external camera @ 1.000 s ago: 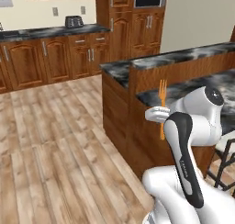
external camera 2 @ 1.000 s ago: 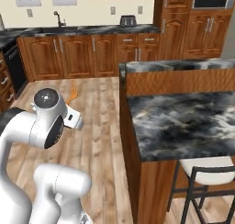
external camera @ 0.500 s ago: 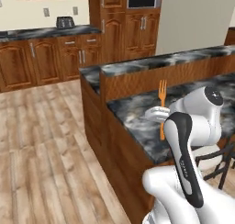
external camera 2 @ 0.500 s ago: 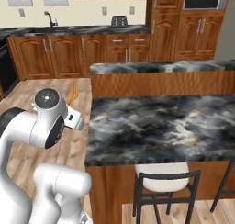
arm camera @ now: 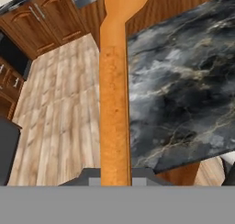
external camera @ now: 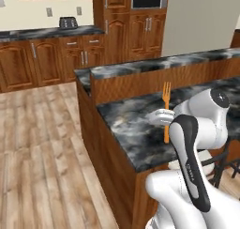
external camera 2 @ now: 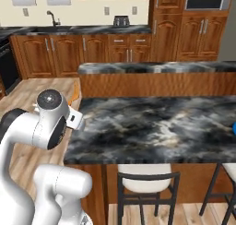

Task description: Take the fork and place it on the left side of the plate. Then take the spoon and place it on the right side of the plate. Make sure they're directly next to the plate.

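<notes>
A rendered kitchen with dark wood cabinets and a long island topped in black marbled stone (external camera 2: 156, 122). Over the last second the whole scene has slid sideways across both base cameras: the island, which sat off to one edge a second ago, now stretches across the middle of the picture, with a white-seated bar stool (external camera 2: 146, 173) tucked under its near edge. This is the base driving, not the furniture moving. The white robot arm keeps the same pose throughout, its gripper (external camera: 165, 118) closed tight on the slim bright orange fork (external camera: 166, 111), which stands upright with its short tines pointing up, held around the middle of the handle. From the hand camera the orange handle runs straight up the centre of the picture, rising from between the finger tips, with the corner of the island top on one side and pale wood floor on the other. A small sliver of bright blue, probably the flat round plate (external camera 2: 234, 128), shows at the far right edge of the right base view, well apart from the gripper. The spoon cannot be made out. The fork is likely being carried toward the plate, with more driving needed before it can be laid down on the plate's left.
</notes>
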